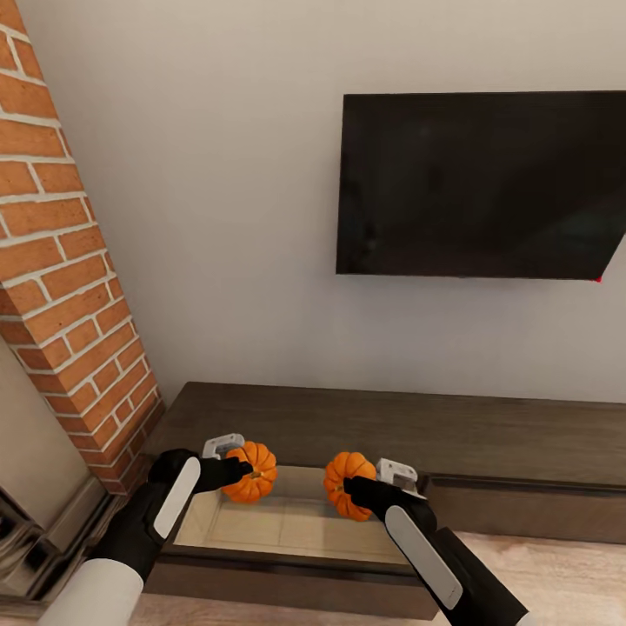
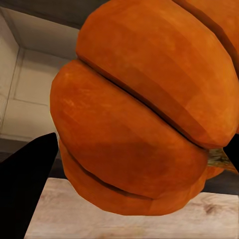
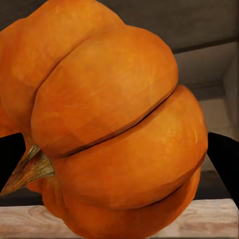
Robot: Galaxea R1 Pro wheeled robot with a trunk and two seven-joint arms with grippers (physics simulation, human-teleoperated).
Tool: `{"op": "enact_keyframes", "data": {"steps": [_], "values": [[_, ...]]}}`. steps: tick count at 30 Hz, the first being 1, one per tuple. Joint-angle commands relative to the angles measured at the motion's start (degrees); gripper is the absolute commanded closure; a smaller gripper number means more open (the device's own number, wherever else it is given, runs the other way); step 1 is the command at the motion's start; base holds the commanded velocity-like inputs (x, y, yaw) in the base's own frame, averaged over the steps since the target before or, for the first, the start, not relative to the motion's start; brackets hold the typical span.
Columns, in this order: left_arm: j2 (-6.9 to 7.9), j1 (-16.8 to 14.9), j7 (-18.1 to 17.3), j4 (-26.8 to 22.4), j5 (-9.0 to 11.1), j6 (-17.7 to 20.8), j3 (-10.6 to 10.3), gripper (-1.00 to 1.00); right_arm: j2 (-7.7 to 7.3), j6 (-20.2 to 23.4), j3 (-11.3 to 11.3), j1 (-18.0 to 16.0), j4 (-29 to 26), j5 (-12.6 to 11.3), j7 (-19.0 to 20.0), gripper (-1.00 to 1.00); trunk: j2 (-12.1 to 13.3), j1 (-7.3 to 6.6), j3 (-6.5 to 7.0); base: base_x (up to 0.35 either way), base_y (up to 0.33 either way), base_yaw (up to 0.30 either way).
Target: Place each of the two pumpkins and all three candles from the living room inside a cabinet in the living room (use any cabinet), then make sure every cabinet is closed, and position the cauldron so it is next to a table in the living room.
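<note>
Head view: two pumpkins, left pumpkin (image 1: 250,471) and right pumpkin (image 1: 349,484), hang over the cabinet's (image 1: 365,426) open pale compartment, each clenched by its end effector, left (image 1: 236,469) and right (image 1: 363,487). Neither is placed yet; candles, closing and cauldron remain.

An orange ribbed pumpkin (image 3: 114,124) sits between the two dark fingertips (image 3: 225,159) of the right claw (image 3: 117,164), which press against it from either side. Deep grooves run across its skin between the swollen ribs. Its short brownish-green stem (image 3: 27,169) juts out sideways, close to one fingertip. Beyond the pumpkin, past the claw, lies the cabinet (image 3: 199,30): a dark brown wood-grain top, and under it an open compartment with a pale interior (image 3: 209,107). On the near side of the claw, pale wood-grain floor (image 3: 209,219) shows beneath the pumpkin.
</note>
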Motion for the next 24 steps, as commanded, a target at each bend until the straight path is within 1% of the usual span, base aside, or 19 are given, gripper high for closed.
{"op": "enact_keyframes", "data": {"steps": [1, 9, 13, 16, 20, 24], "values": [[0.06, 0.0, 0.7, 0.0, 0.5, 0.1, -0.5, 1.0, 0.04, 0.0, 0.2, -0.1, 0.2, -0.4, -0.6, 1.0, 0.0, 0.0, -0.06, 0.0, 0.0, 0.0], [0.06, 0.0, 0.7, 0.2, 0.7, 0.1, -1.4, 1.0, -0.04, -0.2, 0.1, -0.1, 0.1, -0.3, -0.3, 1.0, -3.2, 1.75, -1.49, 0.0, 0.0, 0.0], [-0.01, 0.0, 0.7, 2.0, 0.6, -0.3, -2.2, 1.0, -0.04, -0.5, 0.1, -0.1, -0.2, -0.2, 0.1, 1.0, -4.8, 2.63, -2.21, 0.0, 0.0, 0.0], [-0.02, 0.0, 0.7, 2.8, 0.5, -1.6, -3.2, 1.0, -0.04, -0.6, 0.0, -0.1, -0.4, -0.2, 0.2, 1.0, -6.0, 3.29, -2.75, 0.0, 0.0, 0.0], [-0.03, 0.0, 0.7, 3.9, 0.6, -4.3, -4.7, 1.0, -0.05, -0.7, 0.1, -0.1, -0.1, -0.2, 0.2, 1.0, -7.7, 4.17, -3.47, 0.0, 0.0, 0.0], [0.01, 0.0, 0.6, 5.1, 0.5, -5.4, -5.1, 1.0, -0.06, -0.9, 0.0, -0.1, -0.1, -0.3, 0.2, 1.0, -9.3, 5.05, -4.18, 0.0, 0.0, 0.0]]}}
